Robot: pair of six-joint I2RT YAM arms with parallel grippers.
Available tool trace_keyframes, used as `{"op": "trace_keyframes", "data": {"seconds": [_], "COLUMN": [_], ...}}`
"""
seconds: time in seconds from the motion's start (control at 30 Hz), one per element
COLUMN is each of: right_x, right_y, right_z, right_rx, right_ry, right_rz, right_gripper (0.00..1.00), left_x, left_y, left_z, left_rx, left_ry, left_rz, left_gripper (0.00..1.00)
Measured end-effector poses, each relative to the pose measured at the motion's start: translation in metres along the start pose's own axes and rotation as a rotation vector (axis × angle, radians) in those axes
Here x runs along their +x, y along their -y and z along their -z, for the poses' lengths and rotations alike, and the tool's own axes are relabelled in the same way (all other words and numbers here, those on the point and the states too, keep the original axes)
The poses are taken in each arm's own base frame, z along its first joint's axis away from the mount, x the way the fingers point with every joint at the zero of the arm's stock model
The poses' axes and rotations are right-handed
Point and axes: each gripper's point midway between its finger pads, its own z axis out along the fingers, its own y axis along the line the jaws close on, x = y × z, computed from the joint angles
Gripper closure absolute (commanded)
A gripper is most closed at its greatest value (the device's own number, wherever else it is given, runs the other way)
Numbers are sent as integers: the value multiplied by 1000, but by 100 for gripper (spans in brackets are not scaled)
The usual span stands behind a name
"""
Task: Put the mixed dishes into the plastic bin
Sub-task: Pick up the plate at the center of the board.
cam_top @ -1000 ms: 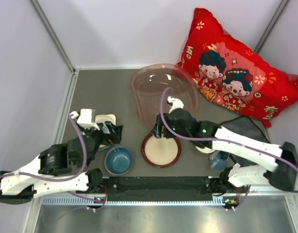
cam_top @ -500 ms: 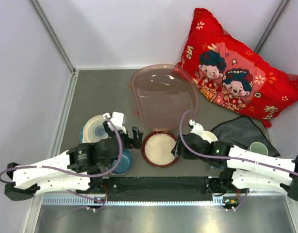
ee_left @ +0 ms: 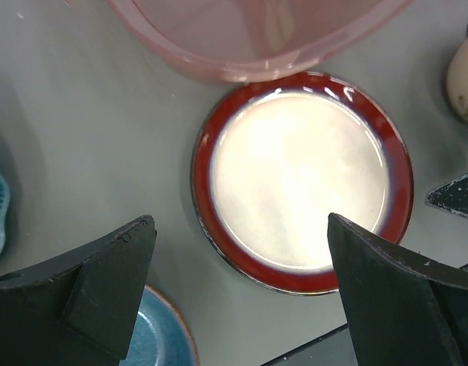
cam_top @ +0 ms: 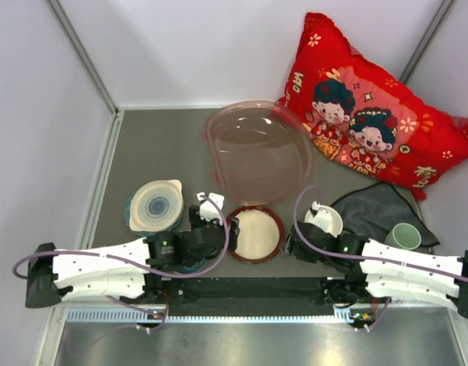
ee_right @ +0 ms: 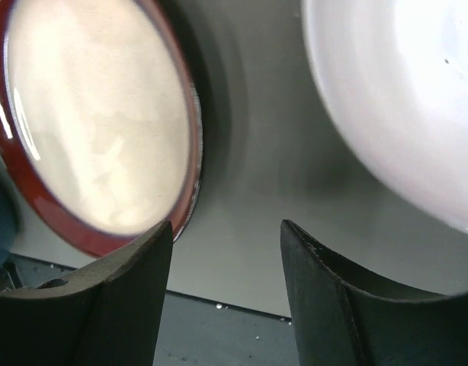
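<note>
The plastic bin (cam_top: 257, 156) stands at the back middle, with nothing inside that I can see. Just in front of it lies a red-rimmed cream plate (cam_top: 255, 234). My left gripper (cam_top: 216, 221) hangs open at the plate's left edge; in the left wrist view the plate (ee_left: 302, 179) shows between the wide-spread fingers (ee_left: 89, 282). My right gripper (cam_top: 293, 242) is open over bare table, between the red-rimmed plate (ee_right: 97, 122) and a cream-white bowl (ee_right: 394, 99). A teal scalloped plate (cam_top: 132, 207) carries a blue-ringed white plate (cam_top: 156, 204). The blue bowl (ee_left: 154, 335) lies mostly under my left arm.
A pale green cup (cam_top: 404, 235) stands at the right beside a dark grey cloth (cam_top: 375, 204). The red cartoon-print pillow (cam_top: 371, 107) leans at the back right, touching the bin. Grey walls close off the left and back. A black rail (cam_top: 249, 288) runs along the near edge.
My left arm swung right, from over the teal plate to the red-rimmed plate. My right arm drew back from the bin to the near table edge, its jaws narrowing somewhat.
</note>
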Motion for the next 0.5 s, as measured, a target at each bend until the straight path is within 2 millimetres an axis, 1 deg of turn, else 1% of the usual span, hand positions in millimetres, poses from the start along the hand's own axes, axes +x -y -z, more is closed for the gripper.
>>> {"op": "trace_keyframes", "data": {"seconds": [0.2,0.4,0.5], "right_x": [7,5,6], "right_y": [9,0,-3], "right_z": [-11,-16,-19], "right_rx": [-17,-55,-74], "right_ry": [10,24,28], "right_rz": [-72,-135,-162], "right_gripper": [44,44,44], "left_x": [23,47,54], "left_y": [4,3,4], "left_z": [-15,-27,-31], "left_rx": [-17,-34,-37], "left_ry": [-48,-91,-101], "left_rz": [-6,-20,-23], "left_gripper": [2,1,1]}}
